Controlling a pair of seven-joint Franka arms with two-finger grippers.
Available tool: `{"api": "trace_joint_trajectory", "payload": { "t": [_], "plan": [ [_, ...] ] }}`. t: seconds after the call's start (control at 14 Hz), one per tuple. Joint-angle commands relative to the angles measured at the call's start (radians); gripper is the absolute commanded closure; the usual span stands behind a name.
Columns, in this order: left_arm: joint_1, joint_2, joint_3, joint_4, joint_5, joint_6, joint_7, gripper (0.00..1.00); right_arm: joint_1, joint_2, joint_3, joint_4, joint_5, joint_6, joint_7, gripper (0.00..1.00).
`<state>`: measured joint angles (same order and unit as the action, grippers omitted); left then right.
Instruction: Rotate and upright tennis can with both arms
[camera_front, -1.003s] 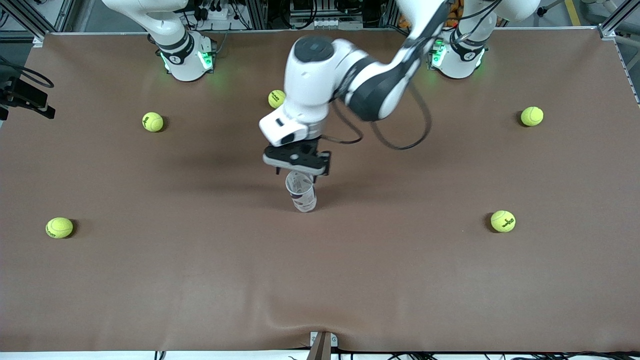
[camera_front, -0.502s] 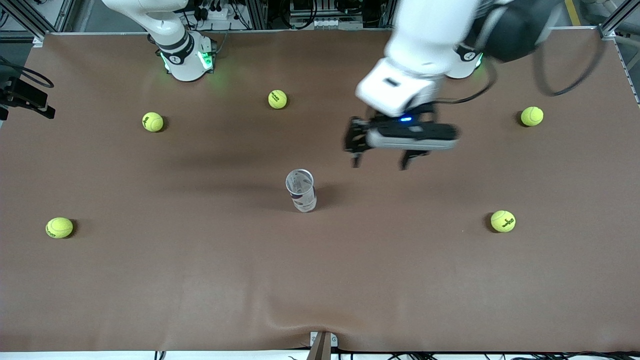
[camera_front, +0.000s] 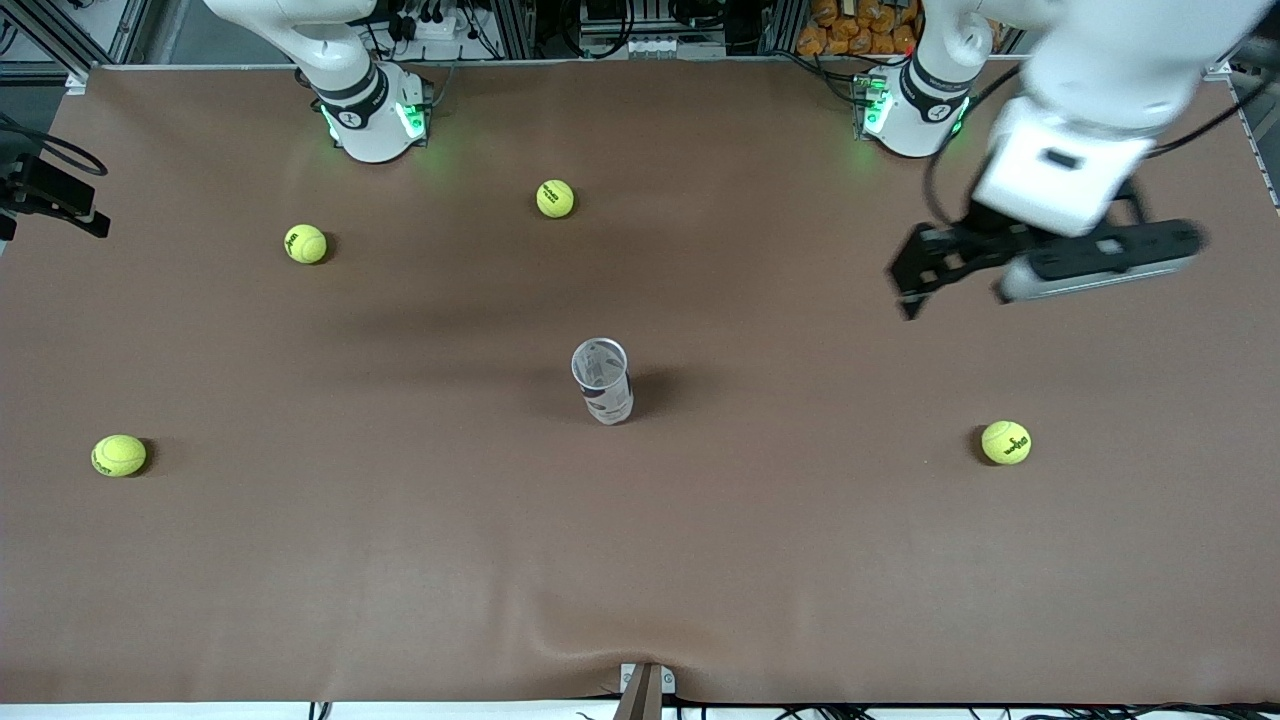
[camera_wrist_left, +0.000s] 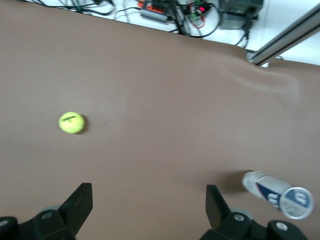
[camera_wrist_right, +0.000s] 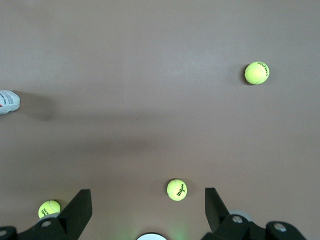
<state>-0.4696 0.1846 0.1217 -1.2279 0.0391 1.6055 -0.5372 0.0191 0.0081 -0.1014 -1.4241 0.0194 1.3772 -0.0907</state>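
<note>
The tennis can (camera_front: 602, 381) stands upright mid-table, long axis vertical; my left gripper (camera_front: 1040, 262), fingers spread, hangs nearer it; my right gripper (camera_wrist_right: 145, 212) waits, spread.

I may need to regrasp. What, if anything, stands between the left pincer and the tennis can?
Nothing visible. The left pincer, open, is up over bare table toward the left arm's end. The tennis can stands upright mid-table, and only bare table shows between them. The nearest ball lies off that line.
</note>
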Motion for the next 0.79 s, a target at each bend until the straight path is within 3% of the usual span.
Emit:
{"api": "trace_joint_trajectory", "payload": {
  "t": [0.0, 0.36, 0.64, 0.72],
  "plan": [
    [0.078, -0.095, -0.01, -0.103, -0.019, -0.018, 0.092, 0.0, -0.016, -0.002, 0.009, 0.005, -0.004, -0.006, -0.015, 0.0],
    [0.199, -0.232, -0.008, -0.246, -0.047, -0.061, 0.226, 0.0, -0.016, -0.002, 0.009, 0.004, -0.003, -0.015, -0.015, 0.0],
    [0.265, -0.24, -0.011, -0.242, -0.045, -0.114, 0.269, 0.0, -0.014, -0.002, 0.009, 0.004, -0.021, -0.036, -0.014, 0.0],
    [0.326, -0.237, -0.048, -0.242, -0.047, -0.114, 0.313, 0.0, -0.013, -0.002, 0.009, 0.004, -0.027, -0.04, -0.014, 0.0]
  ]
}}
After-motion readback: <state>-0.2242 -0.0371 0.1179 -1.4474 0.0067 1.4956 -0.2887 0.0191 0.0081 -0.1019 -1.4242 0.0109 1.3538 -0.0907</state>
